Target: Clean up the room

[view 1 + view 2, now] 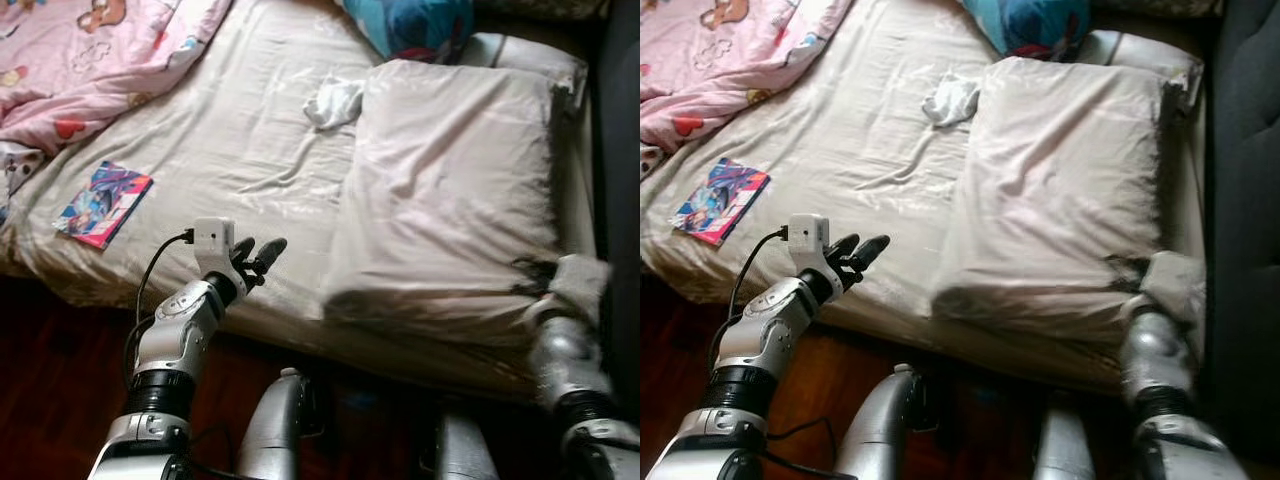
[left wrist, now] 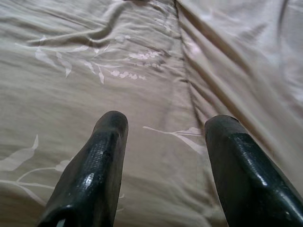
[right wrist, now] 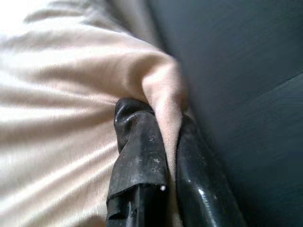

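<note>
At the far left a book lies on the bed, with a white cloth farther off. The left gripper hovers wide open over the near sheet. On the right, the right gripper pinches the pillow by its near right corner; straightening it seems the step in hand, and the next move calls for a firm hold.

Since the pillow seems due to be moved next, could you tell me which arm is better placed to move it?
Right. The right gripper is already shut on a fold of the pillow at its near right corner. The left gripper hovers open over the bedsheet, short of the pillow's left edge, holding nothing.
</note>
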You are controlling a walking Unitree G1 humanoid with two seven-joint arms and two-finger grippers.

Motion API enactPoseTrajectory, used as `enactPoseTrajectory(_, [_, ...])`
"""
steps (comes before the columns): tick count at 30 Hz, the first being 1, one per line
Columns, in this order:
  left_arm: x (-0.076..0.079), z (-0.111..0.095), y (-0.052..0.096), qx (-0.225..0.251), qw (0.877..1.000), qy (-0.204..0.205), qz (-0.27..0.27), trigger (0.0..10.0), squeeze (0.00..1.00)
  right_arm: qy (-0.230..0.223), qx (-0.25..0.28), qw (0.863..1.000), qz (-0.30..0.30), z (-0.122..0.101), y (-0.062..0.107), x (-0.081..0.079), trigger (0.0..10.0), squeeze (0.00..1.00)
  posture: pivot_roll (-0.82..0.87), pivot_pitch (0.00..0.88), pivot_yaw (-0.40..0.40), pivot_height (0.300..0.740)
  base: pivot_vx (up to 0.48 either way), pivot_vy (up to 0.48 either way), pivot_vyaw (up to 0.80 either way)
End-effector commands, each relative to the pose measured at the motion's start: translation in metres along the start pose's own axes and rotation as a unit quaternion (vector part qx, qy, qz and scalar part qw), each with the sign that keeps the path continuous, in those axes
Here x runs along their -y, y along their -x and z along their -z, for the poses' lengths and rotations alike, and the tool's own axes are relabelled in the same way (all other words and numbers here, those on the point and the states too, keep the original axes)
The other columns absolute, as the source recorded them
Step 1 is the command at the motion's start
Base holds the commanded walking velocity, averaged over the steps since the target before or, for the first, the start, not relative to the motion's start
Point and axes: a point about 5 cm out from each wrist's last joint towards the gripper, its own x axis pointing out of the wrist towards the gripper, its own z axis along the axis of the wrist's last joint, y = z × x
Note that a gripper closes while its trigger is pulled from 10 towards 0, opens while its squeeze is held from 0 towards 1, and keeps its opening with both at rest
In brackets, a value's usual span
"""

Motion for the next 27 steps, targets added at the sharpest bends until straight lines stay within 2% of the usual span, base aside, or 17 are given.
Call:
enactPoseTrajectory(1, [-0.008, 0.006, 0.004, -0.01, 1.0, 0.004, -0.018, 10.0, 0.0, -0.012, 0.047, 0.997, 0.06, -0.019, -0.003, 0.026, 0.0, 0.0, -0.11, 0.349, 0.142, 0.659, 0.0, 0.0, 0.0])
enactPoseTrajectory(6, [-0.008, 0.007, 0.002, -0.01, 1.0, 0.004, -0.016, 10.0, 0.0, 0.005, 0.087, 0.988, 0.13, -0.034, 0.001, 0.054, 0.0, 0.0, -0.13, 0.353, 0.147, 0.659, 0.0, 0.0, 0.0])
enactPoseTrajectory(7, [-0.008, 0.007, 0.002, -0.01, 1.0, 0.004, -0.016, 10.0, 0.0, 0.005, 0.087, 0.988, 0.13, -0.034, 0.001, 0.054, 0.0, 0.0, -0.13, 0.353, 0.147, 0.659, 0.0, 0.0, 0.0])
enactPoseTrajectory(8, [-0.008, 0.007, 0.002, -0.011, 1.0, 0.004, -0.015, 10.0, 0.0, 0.011, 0.09, 0.985, 0.148, -0.033, 0.004, 0.058, 0.0, 0.0, -0.13, 0.354, 0.147, 0.659, 0.0, 0.0, 0.0])
enactPoseTrajectory(9, [-0.007, 0.008, 0.002, -0.012, 1.0, 0.003, -0.014, 10.0, 0.0, 0.019, 0.088, 0.977, 0.193, -0.024, 0.016, 0.071, 0.0, 0.0, -0.13, 0.358, 0.148, 0.659, 0.0, 0.0, 0.0])
enactPoseTrajectory(12, [-0.006, 0.008, 0.002, -0.013, 1.0, 0.003, -0.013, 10.0, 0.0, 0.025, 0.08, 0.969, 0.233, -0.01, 0.033, 0.083, 0.0, 0.0, -0.12, 0.36, 0.15, 0.659, 0.0, 0.0, 0.0])
enactPoseTrajectory(13, [-0.006, 0.008, 0.002, -0.013, 1.0, 0.003, -0.013, 10.0, 0.0, 0.025, 0.08, 0.969, 0.233, -0.01, 0.033, 0.083, 0.0, 0.0, -0.12, 0.36, 0.15, 0.659, 0.0, 0.0, 0.0])
enactPoseTrajectory(14, [-0.007, 0.009, 0.002, -0.015, 1.0, 0.002, -0.012, 10.0, 0.0, 0.044, 0.063, 0.964, 0.256, 0.007, 0.051, 0.09, 0.0, 0.0, -0.12, 0.362, 0.151, 0.659, 0.0, 0.0, 0.0])
enactPoseTrajectory(15, [-0.007, 0.009, 0.002, -0.015, 1.0, 0.002, -0.012, 10.0, 0.0, 0.044, 0.063, 0.964, 0.256, 0.007, 0.051, 0.09, 0.0, 0.0, -0.12, 0.362, 0.151, 0.659, 0.0, 0.0, 0.0])
enactPoseTrajectory(16, [-0.008, 0.01, 0.003, -0.016, 1.0, 0.002, -0.012, 10.0, 0.0, 0.061, 0.044, 0.959, 0.272, 0.021, 0.065, 0.096, 0.0, 0.0, -0.12, 0.363, 0.151, 0.659, 0.0, 0.0, 0.0])
enactPoseTrajectory(17, [-0.008, 0.01, 0.003, -0.017, 1.0, 0.002, -0.012, 10.0, 0.0, 0.068, 0.033, 0.956, 0.282, 0.028, 0.071, 0.1, 0.0, 0.0, -0.12, 0.363, 0.153, 0.659, 0.0, 0.0, 0.0])
enactPoseTrajectory(18, [-0.008, 0.011, 0.003, -0.018, 1.0, 0.001, -0.012, 10.0, 0.0, 0.059, 0.006, 0.952, 0.301, 0.042, 0.083, 0.105, 0.0, 0.0, -0.12, 0.362, 0.154, 0.659, 0.0, 0.0, 0.0])
enactPoseTrajectory(22, [-0.008, 0.013, 0.003, -0.021, 1.0, 0.001, -0.01, 10.0, 0.0, 0.033, -0.058, 0.945, 0.321, 0.069, 0.099, 0.109, 0.0, 0.0, -0.13, 0.361, 0.154, 0.659, 0.0, 0.0, 0.0])
enactPoseTrajectory(27, [-0.006, 0.015, 0.003, -0.025, 1.0, 0.0, -0.008, 10.0, 0.0, 0.02, -0.095, 0.943, 0.319, 0.081, 0.1, 0.104, 0.0, 0.0, -0.12, 0.356, 0.153, 0.659, 0.0, 0.0, 0.0])
